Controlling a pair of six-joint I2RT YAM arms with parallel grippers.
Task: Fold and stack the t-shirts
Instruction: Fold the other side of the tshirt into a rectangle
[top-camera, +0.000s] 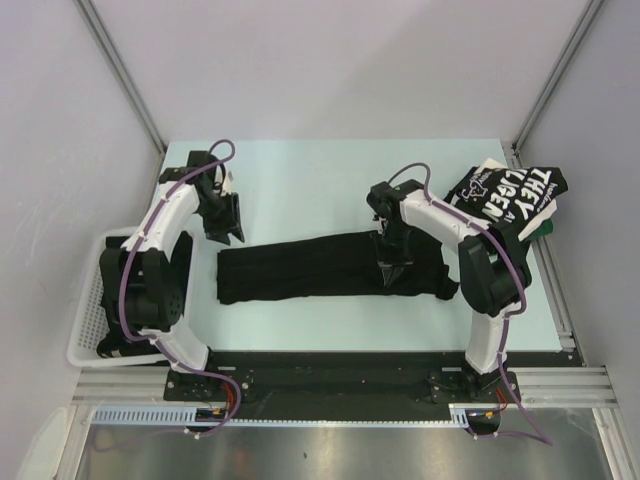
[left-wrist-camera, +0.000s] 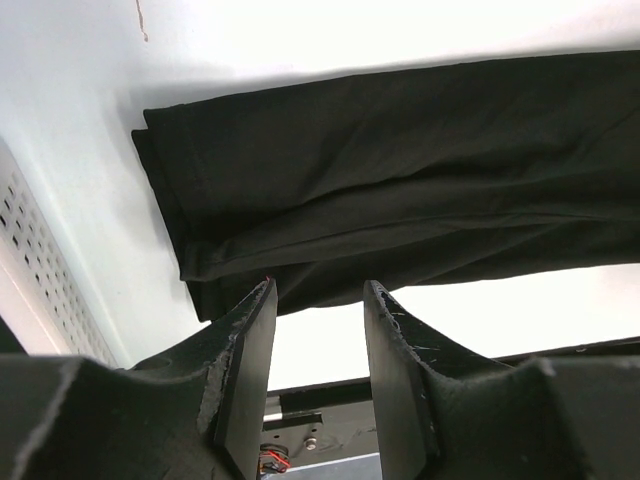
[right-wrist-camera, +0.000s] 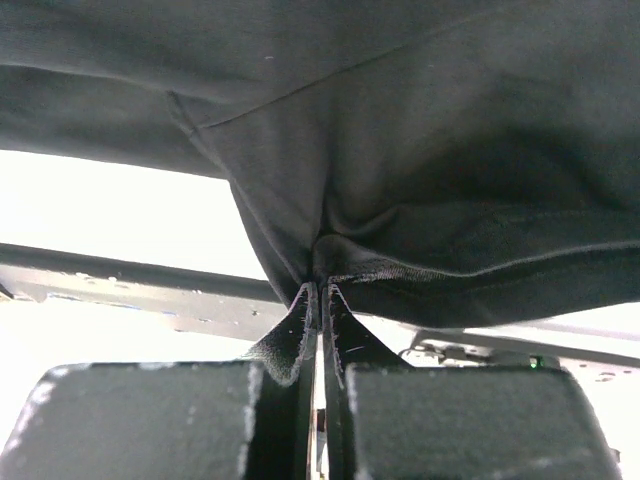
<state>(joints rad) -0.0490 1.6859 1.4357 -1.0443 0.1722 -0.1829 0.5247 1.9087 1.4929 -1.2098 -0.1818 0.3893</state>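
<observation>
One thin pinch of black t-shirt (top-camera: 300, 268) may slip from the clamped right end effector (right-wrist-camera: 320, 290); left end effector (left-wrist-camera: 318, 292) stands apart, empty.

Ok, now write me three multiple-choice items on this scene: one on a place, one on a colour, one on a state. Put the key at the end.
1. Where on the table does the lettered t-shirt lie?
A. near left corner
B. far right corner
C. middle

2. What colour is the folded t-shirt stretched across the middle?
A. white
B. orange
C. black

3. How is the right gripper?
A. open, holding nothing
B. shut on the folded t-shirt
C. shut, holding nothing

Key:
1 B: the white block letters show at the far right edge in the top view.
2 C: the top and left wrist views both show plain black cloth.
3 B: the right wrist view shows the jaws closed with cloth pinched between them.
</observation>
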